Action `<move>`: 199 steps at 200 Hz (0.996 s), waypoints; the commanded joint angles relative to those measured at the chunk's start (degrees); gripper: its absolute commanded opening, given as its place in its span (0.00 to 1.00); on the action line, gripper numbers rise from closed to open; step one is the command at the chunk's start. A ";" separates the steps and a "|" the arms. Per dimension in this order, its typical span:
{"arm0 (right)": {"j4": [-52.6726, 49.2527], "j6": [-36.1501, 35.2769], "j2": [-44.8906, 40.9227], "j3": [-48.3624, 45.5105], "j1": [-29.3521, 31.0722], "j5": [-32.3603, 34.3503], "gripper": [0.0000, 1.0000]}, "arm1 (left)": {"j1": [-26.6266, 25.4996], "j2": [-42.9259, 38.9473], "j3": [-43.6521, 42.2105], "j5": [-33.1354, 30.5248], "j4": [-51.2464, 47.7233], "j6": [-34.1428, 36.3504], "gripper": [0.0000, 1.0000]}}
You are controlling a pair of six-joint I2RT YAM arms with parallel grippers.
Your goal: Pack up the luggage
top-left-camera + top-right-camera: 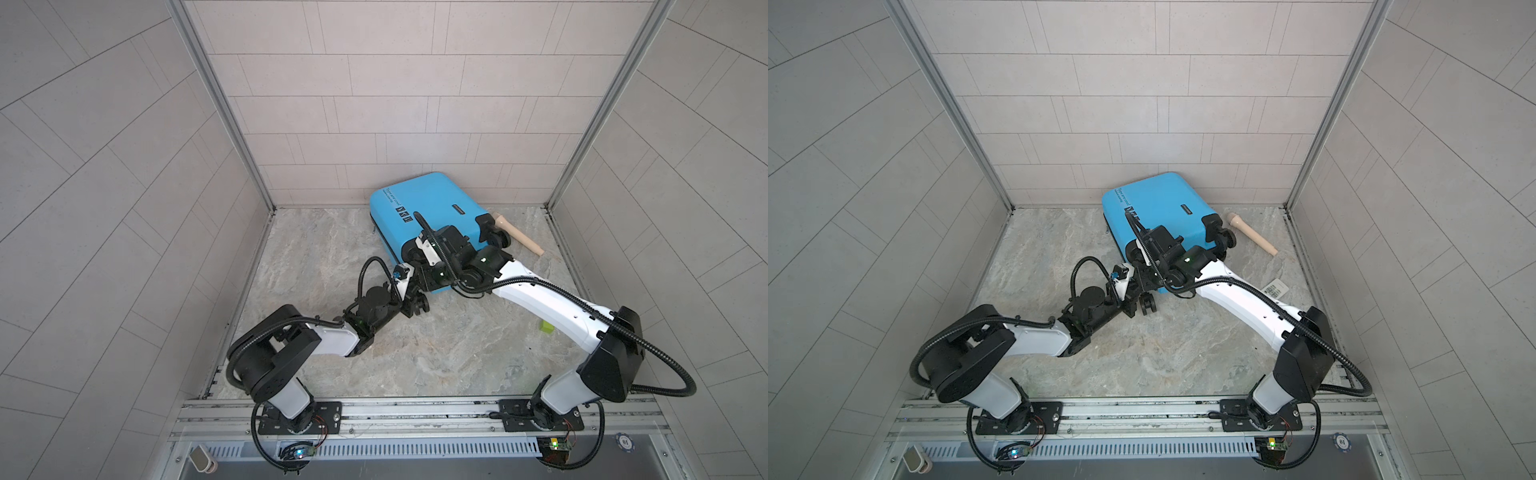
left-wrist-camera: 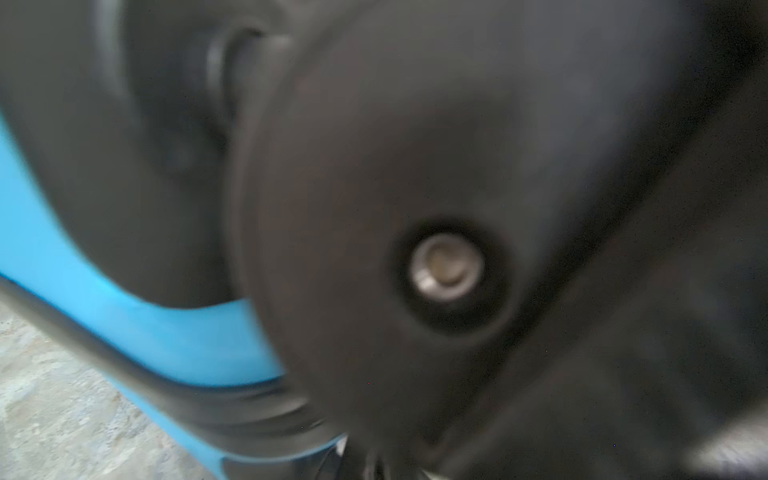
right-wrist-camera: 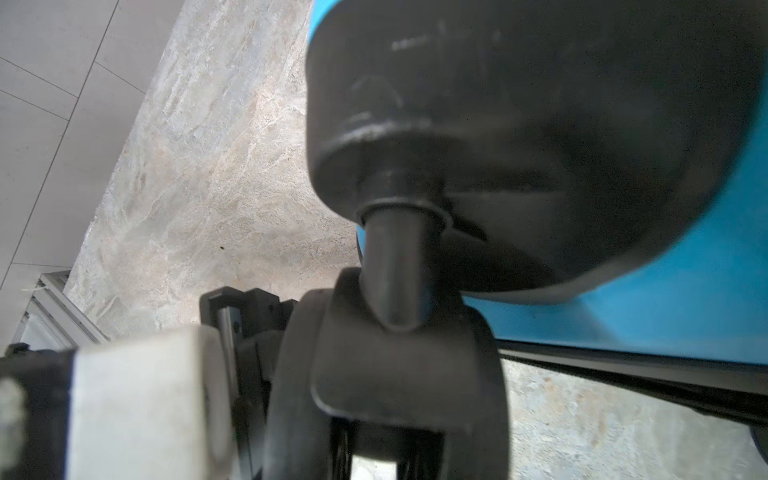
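Observation:
The luggage [image 1: 432, 199] [image 1: 1158, 199], a bright-blue hard-shell case, lies closed and flat on the stone floor against the back wall. Both arms meet at its near left corner. My right gripper [image 1: 430, 284] reaches in from the right. In the right wrist view a black spinner wheel [image 3: 386, 395] under its corner housing [image 3: 498, 124] fills the spot between the jaws, so the gripper appears shut on it. My left gripper [image 1: 409, 305] is shut beside a wheel [image 1: 422, 306] [image 1: 1147, 305]. The left wrist view is blurred and shows a wheel [image 2: 446, 270] and blue shell [image 2: 83, 299].
A beige handle-shaped object [image 1: 519, 235] [image 1: 1252, 233] lies on the floor right of the luggage's far wheels [image 1: 496, 239]. A small green block [image 1: 546, 327] and a barcoded tag [image 1: 1276, 288] lie near the right arm. Tiled walls enclose three sides.

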 commanded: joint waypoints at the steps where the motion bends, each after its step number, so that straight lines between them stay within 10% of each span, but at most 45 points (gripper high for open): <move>1: 19.96 1.97 -4.37 -0.91 1.31 -2.11 0.00 | -5.72 1.34 2.32 0.68 14.14 2.01 0.00; 48: 13.24 1.64 -6.72 -1.40 0.45 1.86 0.01 | -7.46 2.39 1.22 -5.24 14.62 2.10 0.00; 77: 3.51 -0.59 -7.09 1.78 -2.02 2.91 0.64 | -7.29 3.34 -0.46 -8.20 14.62 2.13 0.00; 98: -1.23 -2.18 -8.65 2.38 -3.56 4.31 0.83 | -7.28 4.92 -0.57 -9.03 14.68 1.45 0.00; 199: -16.46 -11.88 -12.61 1.07 -28.64 17.32 1.00 | -7.11 6.83 0.12 -8.00 14.70 1.12 0.00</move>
